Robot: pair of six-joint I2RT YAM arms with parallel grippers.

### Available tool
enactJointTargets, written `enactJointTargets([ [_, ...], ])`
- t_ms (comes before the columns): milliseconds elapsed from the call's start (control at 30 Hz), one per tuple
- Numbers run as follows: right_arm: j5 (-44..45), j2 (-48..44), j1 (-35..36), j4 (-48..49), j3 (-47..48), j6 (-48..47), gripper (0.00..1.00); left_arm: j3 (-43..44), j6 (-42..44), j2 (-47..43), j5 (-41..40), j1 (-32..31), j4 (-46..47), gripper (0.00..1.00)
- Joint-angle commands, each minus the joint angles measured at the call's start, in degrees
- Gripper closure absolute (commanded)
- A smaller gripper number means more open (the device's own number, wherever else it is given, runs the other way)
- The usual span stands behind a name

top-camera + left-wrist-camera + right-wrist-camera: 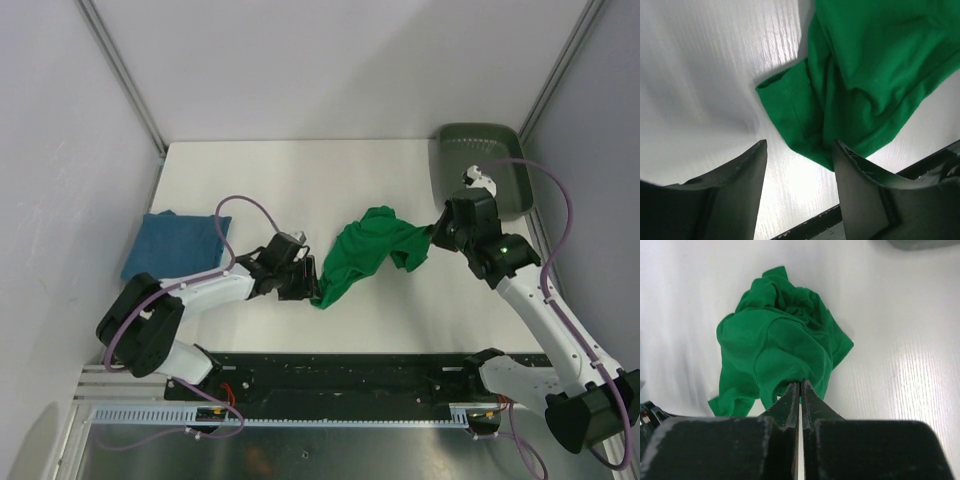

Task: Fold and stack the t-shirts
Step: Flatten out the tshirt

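**Green t-shirt at mid-table, between both grippers**

The white table (300,180) carries all items. The green t-shirt (372,255) lies crumpled at mid-table, between the two arms. The teal blue t-shirt (178,245) lies folded flat at the left edge, well apart from it. The dark tray (480,160) sits at the far right corner.

Right gripper (800,385): jaws fully closed, pinching a fold of the green t-shirt.

Left gripper (799,150): jaws partly apart, clamping nothing. A hemmed edge of the green t-shirt lies between the fingertips.
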Motion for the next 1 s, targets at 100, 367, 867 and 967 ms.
enactJointTargets([
  [100,0.02,-1.52,-0.29,-4.05,0.75,-0.74,1.00,2.50,-5.13,-0.65,-8.79,-0.37,1.85,0.46],
  [367,-0.64,-1.82,-0.27,-4.59,0.74,-0.56,1.00,4.51,-6.70,3.69,-12.06,-0.38,1.91,0.46],
  [867,-0.62,-3.22,-0.39,-4.60,0.75,-0.31,1.00,7.58,-7.67,9.47,-15.10,-2.95,1.65,0.78],
  [967,-0.42,-3.23,-0.56,-4.34,0.72,-0.59,1.00,8.06,-8.07,7.22,-17.10,-2.29,0.27,0.97],
])
